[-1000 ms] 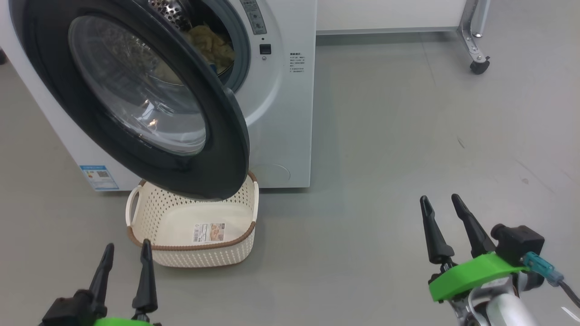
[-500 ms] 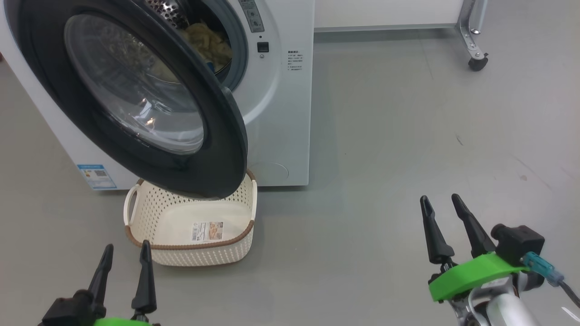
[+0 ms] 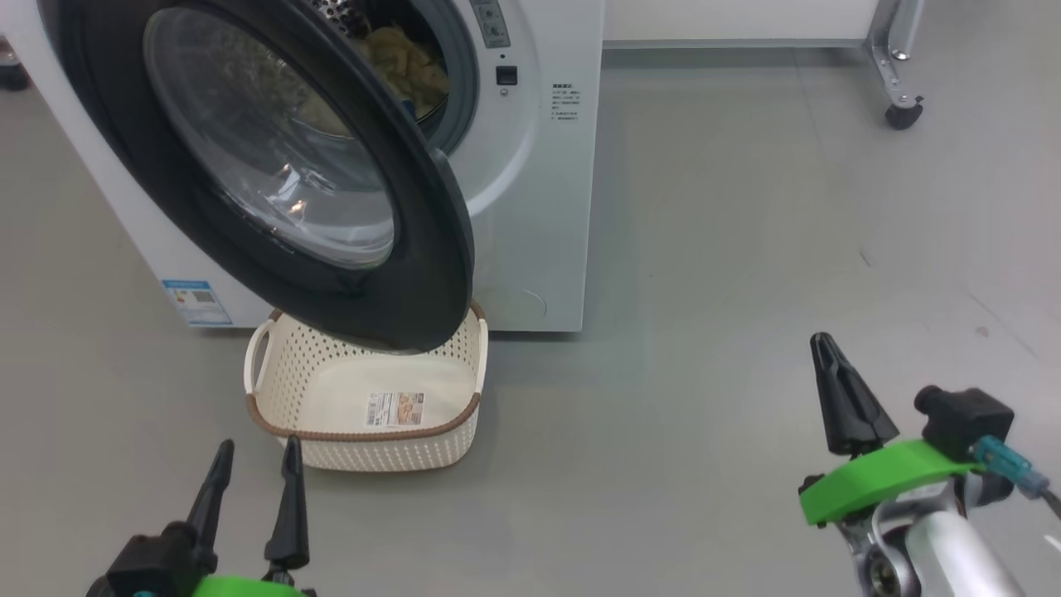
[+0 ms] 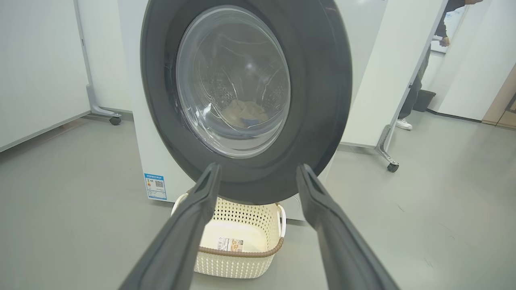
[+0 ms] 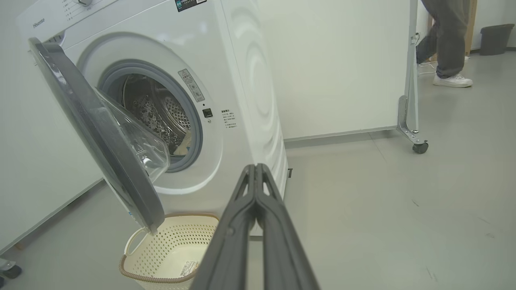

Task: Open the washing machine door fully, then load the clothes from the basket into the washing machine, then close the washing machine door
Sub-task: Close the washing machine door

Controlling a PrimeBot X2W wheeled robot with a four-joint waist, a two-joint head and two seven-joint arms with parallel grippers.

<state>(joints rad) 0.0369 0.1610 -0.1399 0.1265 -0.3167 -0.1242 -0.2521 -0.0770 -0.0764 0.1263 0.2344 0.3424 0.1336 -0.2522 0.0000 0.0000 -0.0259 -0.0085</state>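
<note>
Head view looks down on a boxy white washing machine (image 3: 530, 207) of smooth painted metal, its top cut off by the frame. The door (image 3: 439, 274) stands swung out: a wide glossy black ring around a bulging bowl of clear glass that catches ceiling glints. Past the door's edge, inside the grey rubber seal and the perforated steel drum, lie the clothes (image 3: 410, 62), a soft, crumpled pale yellow heap, largely hidden by the door (through the glass in the left wrist view a small blue patch shows on them).

On the matte grey floor (image 3: 704, 290), just in front of the machine, sits the basket (image 3: 365, 452): cream plastic with rounded corners, dotted sides, a brown woven-look rim and white handles. Its far rim is hidden behind the door's lower edge. A label (image 3: 396, 410) lies on its bare bottom, the print too small to read, as on the blue sticker (image 3: 196, 302) low on the machine.

The left gripper (image 3: 259, 442) has its 2 dark tapered fingers spread wide, nothing between them. The right gripper (image 3: 821, 340) has its fingers pressed together, gripping nothing.
</note>
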